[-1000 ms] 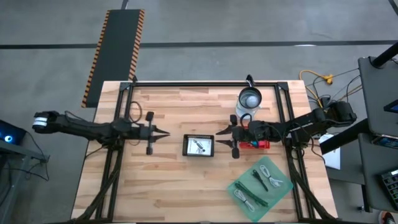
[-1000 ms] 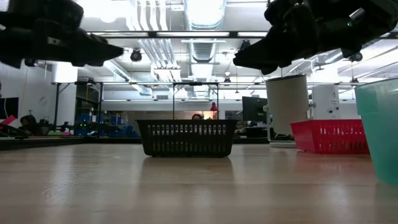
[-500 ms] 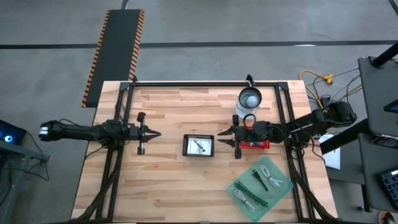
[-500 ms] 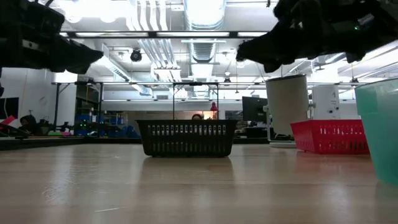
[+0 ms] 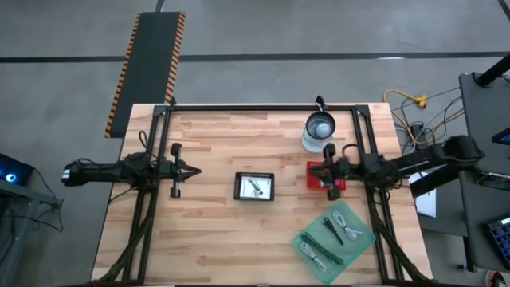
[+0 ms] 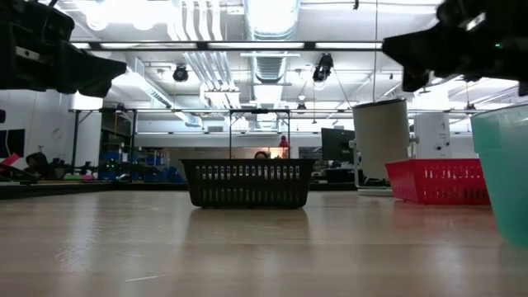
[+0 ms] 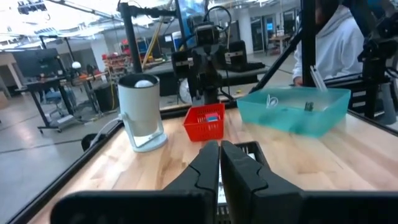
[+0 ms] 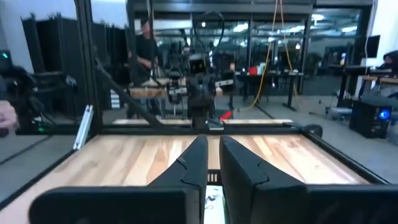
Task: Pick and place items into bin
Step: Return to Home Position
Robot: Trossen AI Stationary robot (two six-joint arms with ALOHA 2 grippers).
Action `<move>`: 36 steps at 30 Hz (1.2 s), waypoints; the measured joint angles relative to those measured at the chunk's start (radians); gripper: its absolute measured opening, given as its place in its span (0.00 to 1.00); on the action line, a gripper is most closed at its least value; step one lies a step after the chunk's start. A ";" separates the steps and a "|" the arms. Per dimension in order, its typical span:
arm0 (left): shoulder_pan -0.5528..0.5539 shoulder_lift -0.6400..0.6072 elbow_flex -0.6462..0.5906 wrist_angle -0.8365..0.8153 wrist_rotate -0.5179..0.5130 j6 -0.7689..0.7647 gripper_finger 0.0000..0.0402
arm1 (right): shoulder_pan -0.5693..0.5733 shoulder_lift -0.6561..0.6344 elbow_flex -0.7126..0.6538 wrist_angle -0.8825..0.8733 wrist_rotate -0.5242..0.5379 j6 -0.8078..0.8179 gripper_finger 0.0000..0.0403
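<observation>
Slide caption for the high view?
Left gripper and right gripper, both shut, flank the black bin; right hangs over the red bin.

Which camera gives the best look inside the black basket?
The high view: it looks straight down into the black basket, showing white items inside. In the low view the basket shows only its mesh side wall, contents hidden. The wrist views catch only slivers of it.

floor (image 5: 319, 32) grey concrete | hazard-striped mat (image 5: 151, 60) | ceiling ducts (image 6: 271, 21) brightly lit
</observation>
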 joint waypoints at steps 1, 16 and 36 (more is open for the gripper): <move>0.000 0.002 0.000 0.000 0.000 0.003 0.00 | 0.000 -0.037 -0.022 -0.005 0.000 0.003 0.07; -0.001 0.018 -0.001 -0.007 -0.002 -0.010 0.00 | 0.097 -0.537 -0.075 -0.414 0.054 -0.022 0.02; 0.000 0.034 -0.002 -0.010 -0.018 -0.036 0.00 | 0.143 -0.811 -0.075 -0.818 0.213 0.048 0.02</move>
